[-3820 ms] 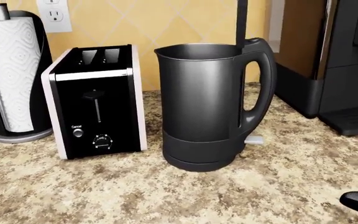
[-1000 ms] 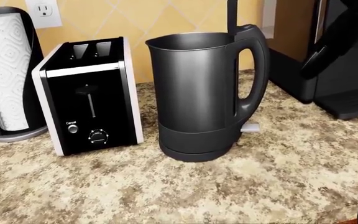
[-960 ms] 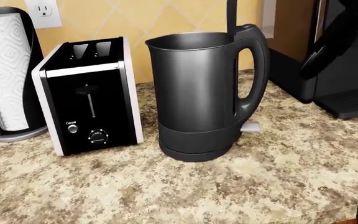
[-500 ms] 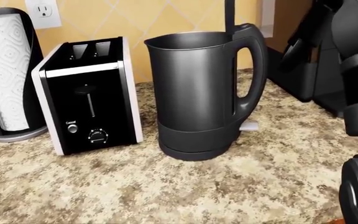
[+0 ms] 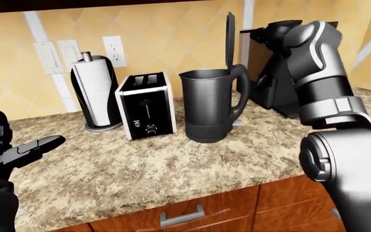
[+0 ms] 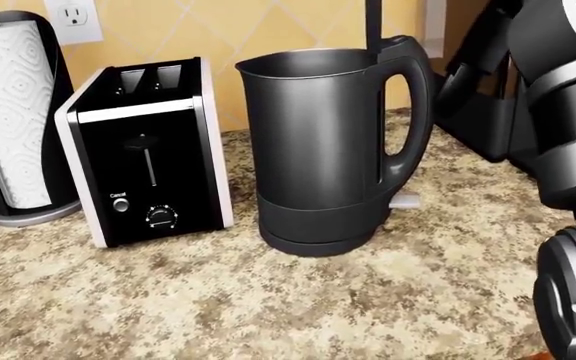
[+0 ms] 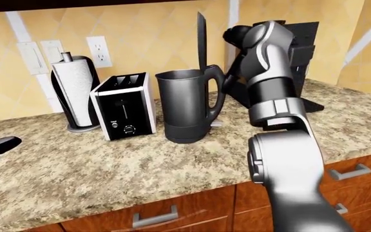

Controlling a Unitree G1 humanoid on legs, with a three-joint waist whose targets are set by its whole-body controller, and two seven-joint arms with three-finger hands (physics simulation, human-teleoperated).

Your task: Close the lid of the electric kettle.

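While your left hand (image 5: 8, 147) hangs low at the left edge of the left-eye view, its fingers (image 5: 41, 143) are spread and hold nothing, hovering over the near edge of the table (image 5: 134, 169) and touching none of the things on it. The forearm rises into view from the bottom left corner.

Moving right along the wall, you see the paper towel roll (image 5: 95, 94) upright in its dark holder, then the black toaster (image 6: 146, 150) with white sides just beside it, slots up and dial facing you.

Just right of the toaster stands the electric kettle (image 6: 323, 142), upright on its base on the table, long axis vertical. Its spout points to the left of the view and its handle (image 6: 413, 112) to the right. The lid (image 5: 229, 34) stands open, hinged above the handle and pointing straight up, edge-on to you, so the mouth of the kettle is uncovered.

Right of the kettle, your right arm (image 7: 272, 87) climbs from the bottom of the right-eye view, bends at the elbow and reaches up. The right hand (image 7: 236, 36) sits high, near the lid's right side, above the handle. You cannot tell whether its fingers are spread or pressed together, nor whether they touch the lid. Behind it stands a dark coffee machine (image 5: 269, 82).
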